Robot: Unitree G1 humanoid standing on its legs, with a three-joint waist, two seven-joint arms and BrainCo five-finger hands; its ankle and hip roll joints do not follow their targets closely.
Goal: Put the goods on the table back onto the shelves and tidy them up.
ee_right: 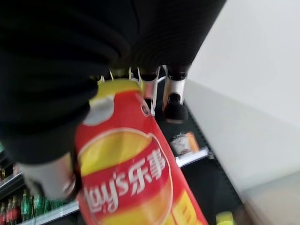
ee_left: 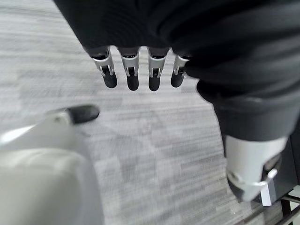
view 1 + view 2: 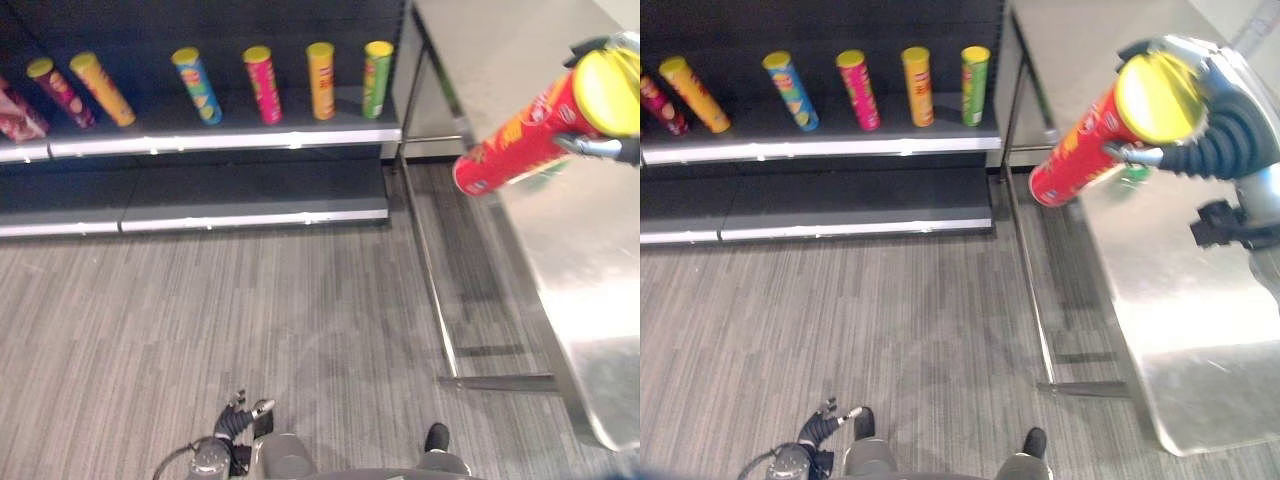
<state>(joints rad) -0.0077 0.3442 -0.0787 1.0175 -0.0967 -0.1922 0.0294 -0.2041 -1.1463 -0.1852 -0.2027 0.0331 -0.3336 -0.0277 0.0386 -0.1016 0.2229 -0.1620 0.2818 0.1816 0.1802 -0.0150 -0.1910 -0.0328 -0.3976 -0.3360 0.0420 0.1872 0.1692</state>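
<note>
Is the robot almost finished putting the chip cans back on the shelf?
Getting there. Several chip cans already stand in a row on the shelf. The right hand holds a red can above the metal table, so that one has yet to be shelved. The left hand hangs open above the carpet.

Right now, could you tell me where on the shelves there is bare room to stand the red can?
The upper shelf has gaps between its standing cans, the widest between the orange can and blue can. The lower shelf looks bare along its whole length. The right robot hand holds the red can above the table.
</note>
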